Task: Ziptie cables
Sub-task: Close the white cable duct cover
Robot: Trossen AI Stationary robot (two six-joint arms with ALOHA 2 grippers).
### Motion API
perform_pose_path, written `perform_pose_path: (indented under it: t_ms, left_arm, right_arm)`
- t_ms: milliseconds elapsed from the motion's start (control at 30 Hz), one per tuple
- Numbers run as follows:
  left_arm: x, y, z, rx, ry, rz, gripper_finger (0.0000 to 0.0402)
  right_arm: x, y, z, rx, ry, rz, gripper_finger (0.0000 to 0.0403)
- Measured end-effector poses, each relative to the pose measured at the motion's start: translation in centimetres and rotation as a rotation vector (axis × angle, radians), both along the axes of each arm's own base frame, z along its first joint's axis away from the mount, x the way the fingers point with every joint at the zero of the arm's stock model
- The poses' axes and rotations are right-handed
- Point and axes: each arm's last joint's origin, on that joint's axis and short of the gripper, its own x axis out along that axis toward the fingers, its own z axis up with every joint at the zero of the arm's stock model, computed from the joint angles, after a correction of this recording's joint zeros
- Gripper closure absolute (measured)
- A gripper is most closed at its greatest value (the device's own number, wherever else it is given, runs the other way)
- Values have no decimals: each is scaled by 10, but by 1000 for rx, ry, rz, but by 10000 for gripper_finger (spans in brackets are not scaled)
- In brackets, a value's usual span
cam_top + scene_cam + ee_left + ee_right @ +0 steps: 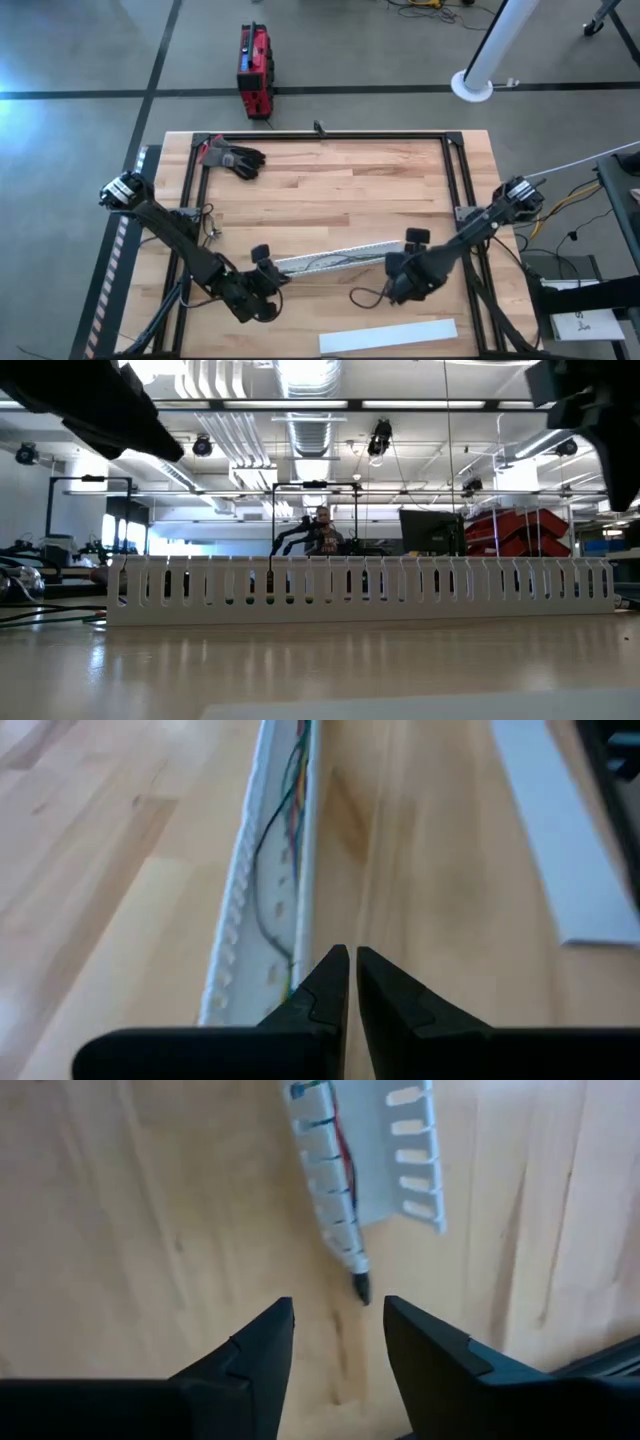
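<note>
Dark fingers (pixel 330 985) of the left gripper (pixel 351 982) fill the foreground of its wrist view, pressed nearly together with only a thin slit between them and nothing held. Just ahead of their tips starts the white slotted strip (pixel 262 870), a channel with toothed walls, and the cables (pixel 272 840) run along inside it: thin wires, dark, green and reddish, loosely curving.

From above, the strip (pixel 335 257) lies on the wooden table (pixel 330 190) between the two grippers, slightly slanted. The left gripper (pixel 264 266) sits at one end, its arm reaching in low from the table's edge.

At the other end, the right gripper (pixel 338 1330) hovers with its fingers spread apart and empty. Directly in front of the gap between them, a small dark cable tip (pixel 361 1287) sticks out past the strip's end onto bare wood. The right arm stretches in from the opposite side.
</note>
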Motion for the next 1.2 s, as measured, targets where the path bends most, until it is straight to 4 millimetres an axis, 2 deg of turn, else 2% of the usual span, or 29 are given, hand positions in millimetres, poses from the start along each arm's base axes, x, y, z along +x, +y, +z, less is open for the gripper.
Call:
perform_pose_path:
  t_ms: [167, 400, 533, 733, 833, 967, 1200]
  left_arm:
    - [5, -6, 1, -59, -52, -11, 393]
    - [12, -12, -1, -65, -104, -38, 393]
    - [13, -11, -1, -49, -119, -14, 388]
    - [13, -11, -1, -49, -122, -12, 372]
    - [13, -11, -1, -49, -122, -12, 364]
    - [13, -11, -1, -76, -125, 6, 353]
    - [14, -11, 0, -97, -137, 15, 333]
  right_arm:
    - [-11, 22, -1, 19, -69, -32, 271]
    - [-11, 65, -4, 190, -304, 70, 269]
    - [-8, 86, -4, 296, -439, 108, 244]
    - [-2, 106, -13, 376, -533, 113, 197]
    - [4, 117, -25, 361, -614, 131, 173]
    - [10, 136, -38, 352, -756, 241, 141]
    - [-1, 154, -60, 200, -930, 253, 97]
